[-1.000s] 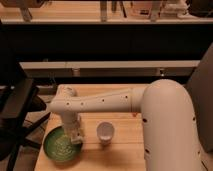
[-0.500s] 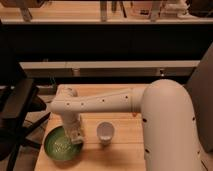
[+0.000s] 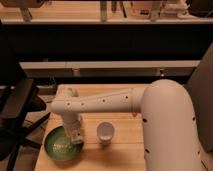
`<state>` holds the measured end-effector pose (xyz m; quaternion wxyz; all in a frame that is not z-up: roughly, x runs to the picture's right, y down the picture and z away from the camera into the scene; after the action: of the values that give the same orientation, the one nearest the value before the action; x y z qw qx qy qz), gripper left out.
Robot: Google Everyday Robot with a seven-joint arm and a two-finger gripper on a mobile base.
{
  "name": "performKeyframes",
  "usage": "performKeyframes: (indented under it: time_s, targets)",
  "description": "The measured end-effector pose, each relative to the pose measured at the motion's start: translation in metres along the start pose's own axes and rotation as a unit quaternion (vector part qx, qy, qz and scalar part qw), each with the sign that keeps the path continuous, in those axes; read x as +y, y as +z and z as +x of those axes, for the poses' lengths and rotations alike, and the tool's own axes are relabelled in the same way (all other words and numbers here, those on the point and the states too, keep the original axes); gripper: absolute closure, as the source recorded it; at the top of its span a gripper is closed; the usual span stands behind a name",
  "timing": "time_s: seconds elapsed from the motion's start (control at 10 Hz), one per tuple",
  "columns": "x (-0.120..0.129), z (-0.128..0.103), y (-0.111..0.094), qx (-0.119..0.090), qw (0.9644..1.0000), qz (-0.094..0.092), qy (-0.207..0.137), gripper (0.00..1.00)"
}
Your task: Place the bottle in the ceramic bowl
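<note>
The ceramic bowl (image 3: 58, 146), wide, shallow and glossy green, sits at the front left of the wooden table (image 3: 120, 152). My gripper (image 3: 75, 136) points down at the end of the white arm, right over the bowl's right rim. A small pale object with a darker patch sits at the gripper's lower end, just above the rim. I cannot tell whether it is the bottle. No bottle shows anywhere else on the table.
A small white cup (image 3: 105, 132) stands upright just right of the bowl and the gripper. My bulky white arm (image 3: 167, 117) covers the table's right side. A black chair (image 3: 17, 107) stands off the left edge. Dark shelving runs behind.
</note>
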<state>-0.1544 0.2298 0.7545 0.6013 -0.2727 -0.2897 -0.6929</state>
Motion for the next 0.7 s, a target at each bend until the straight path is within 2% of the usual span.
performKeyframes:
  time_s: [0.2,0.4,0.6,0.7]
  targets:
    - [0.0008,0.0003,0.0007,-0.001,1.0,-0.001,-0.002,0.47]
    - [0.0014,0.0011,0.0009,0.0,1.0,-0.002,-0.003,0.45]
    - [0.0026,0.0011,0.0009,0.0,1.0,-0.003,-0.005,0.29]
    - [0.0029,0.0011,0.001,0.0,1.0,-0.003,-0.005,0.28]
